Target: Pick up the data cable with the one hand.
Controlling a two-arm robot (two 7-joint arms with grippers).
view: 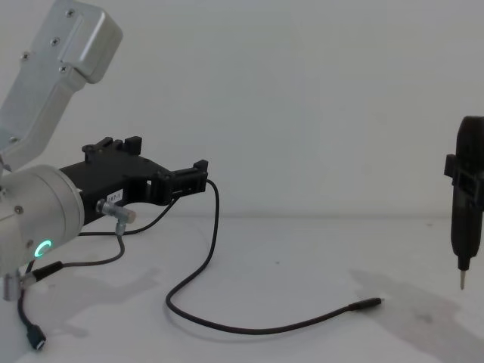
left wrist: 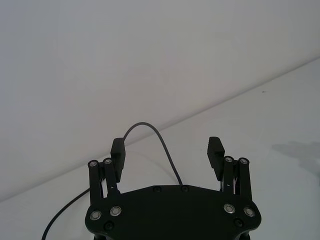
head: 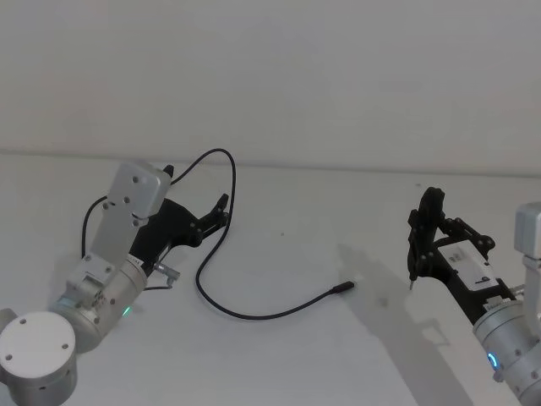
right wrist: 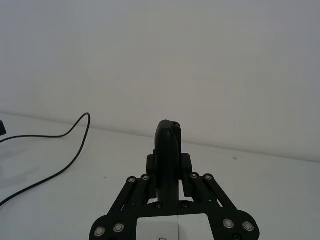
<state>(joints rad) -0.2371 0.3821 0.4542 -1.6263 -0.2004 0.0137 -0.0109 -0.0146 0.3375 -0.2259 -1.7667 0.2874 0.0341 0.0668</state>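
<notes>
1. Data cable [head: 254, 316]: laid in a loose S on the white surface [head: 304, 245]. Its slim plug [head: 342, 288] is at the end toward the robot's right. A middle stretch is seen rising off the surface in a loop at the left tool.
2. Left tool [left wrist: 166, 150]: held low and roughly level over the surface, with its fingers [left wrist: 118, 150] spread wide and nothing clamped. The loop is seen passing out between the two fingers. Whether it touches either finger cannot be told.
3. Right tool [right wrist: 169, 164]: closed on a black pen-shaped implement [view: 469, 197] with a metal tip, and held out beyond the plug, well apart from the cable.
4. Deciding relation, as judged: the cable already lies inside the left tool's gap and runs roughly along the tool's reach, square to the closing line. The left tool is therefore by far the nearer. The loop curls toward one finger, so an off-centre pinch is to be guarded against.
</notes>
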